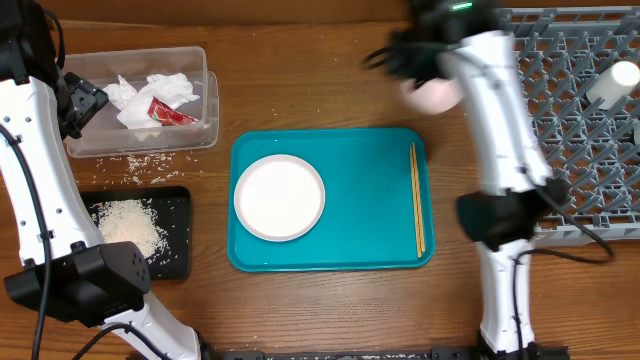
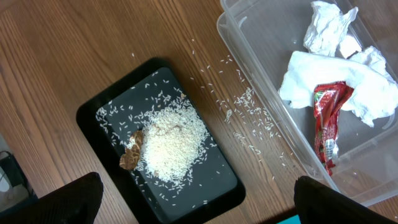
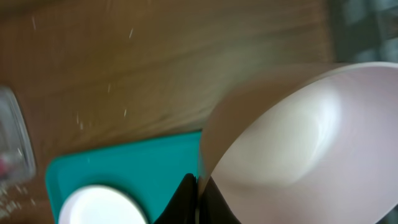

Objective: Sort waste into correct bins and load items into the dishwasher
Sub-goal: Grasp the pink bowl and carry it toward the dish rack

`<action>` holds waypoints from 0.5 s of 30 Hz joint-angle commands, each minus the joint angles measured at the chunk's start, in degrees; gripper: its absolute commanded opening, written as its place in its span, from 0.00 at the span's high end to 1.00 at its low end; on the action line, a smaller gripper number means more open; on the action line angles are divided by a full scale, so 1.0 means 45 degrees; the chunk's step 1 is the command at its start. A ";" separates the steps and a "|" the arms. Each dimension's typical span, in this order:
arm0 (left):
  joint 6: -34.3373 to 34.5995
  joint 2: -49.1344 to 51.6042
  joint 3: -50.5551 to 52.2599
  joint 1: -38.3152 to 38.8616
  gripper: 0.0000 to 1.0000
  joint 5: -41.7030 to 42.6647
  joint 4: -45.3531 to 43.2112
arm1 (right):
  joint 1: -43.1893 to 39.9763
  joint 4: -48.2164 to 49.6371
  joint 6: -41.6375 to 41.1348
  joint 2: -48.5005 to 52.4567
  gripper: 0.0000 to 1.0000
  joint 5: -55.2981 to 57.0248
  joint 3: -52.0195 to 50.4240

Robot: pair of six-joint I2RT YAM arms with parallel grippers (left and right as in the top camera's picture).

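The bowl fills the right half of the right wrist view, smooth, white and empty, tipped on edge. The right gripper is clenched on its rim at bottom centre, a thin pinch that suits so slim a wall. From overhead the bowl is a blur near the top, over bare wood between the teal tray and the rack at upper right. I judge it is bound for the rack, where a cup already lies. The plate and chopsticks wait on the teal tray. The left gripper hangs empty, fingers spread wide, above the black tray holding rice and a brown scrap. Tissue and wrapper sit in the tub. Loose grains dot the wood between tub and black tray.
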State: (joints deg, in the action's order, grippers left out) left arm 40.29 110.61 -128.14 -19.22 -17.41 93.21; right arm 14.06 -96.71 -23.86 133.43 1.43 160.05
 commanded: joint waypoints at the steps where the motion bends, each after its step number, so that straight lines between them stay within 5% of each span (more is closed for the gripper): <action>1: -0.0102 -0.0053 -0.0117 -0.0044 0.00 -0.0214 -0.0024 | -0.2317 -0.0078 0.0287 -0.1797 0.96 -0.0330 0.0563; 10: -0.0102 -0.0053 -0.0117 -0.0044 0.00 -0.0219 -0.0024 | -0.8471 0.0044 0.0996 -0.2191 0.96 -0.1841 -0.0243; 15: -0.0102 -0.0053 -0.0117 -0.0044 0.00 -0.0219 -0.0024 | -1.0559 0.1506 0.3031 -0.2191 0.96 -0.5032 -0.2147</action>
State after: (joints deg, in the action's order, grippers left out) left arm 40.29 110.61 -128.14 -19.25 -17.41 93.21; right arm -30.24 -92.38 -17.47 124.55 -9.37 154.71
